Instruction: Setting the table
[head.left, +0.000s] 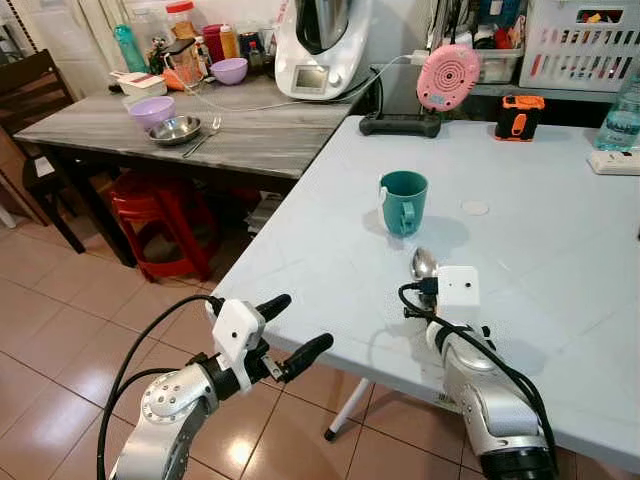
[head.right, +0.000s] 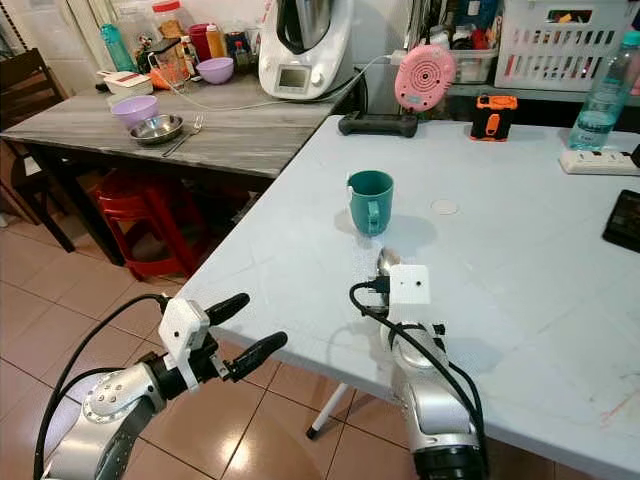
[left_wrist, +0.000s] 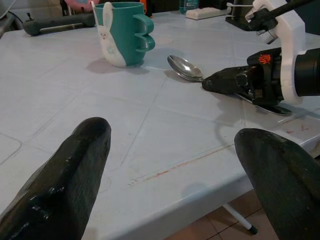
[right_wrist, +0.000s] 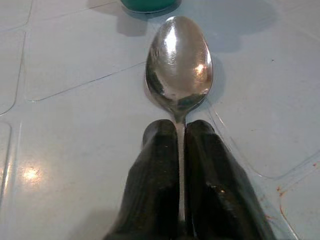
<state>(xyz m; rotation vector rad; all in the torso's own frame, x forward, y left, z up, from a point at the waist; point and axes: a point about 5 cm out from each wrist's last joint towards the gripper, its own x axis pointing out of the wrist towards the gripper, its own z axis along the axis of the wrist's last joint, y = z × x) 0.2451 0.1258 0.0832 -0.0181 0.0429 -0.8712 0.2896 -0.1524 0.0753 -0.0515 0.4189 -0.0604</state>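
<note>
A teal mug (head.left: 404, 201) with a white rabbit figure stands on the pale blue table (head.left: 540, 260). Just in front of it lies a metal spoon (right_wrist: 179, 62), bowl toward the mug, low over or on the tabletop. My right gripper (right_wrist: 180, 137) is shut on the spoon's handle, fingers (right_wrist: 156, 165) pinching it from both sides. In the left wrist view the spoon (left_wrist: 185, 68) and the right gripper (left_wrist: 220, 80) lie beside the mug (left_wrist: 122, 32). My left gripper (head.left: 290, 330) is open, held off the table's near left corner over the floor.
A grey wooden table (head.left: 250, 135) at the left back carries bowls, a fork and a kitchen machine (head.left: 322, 45). A red stool (head.left: 160, 220) stands under it. At the pale table's far edge are a pink speaker (head.left: 448, 75), an orange device (head.left: 519, 115), a bottle and a power strip.
</note>
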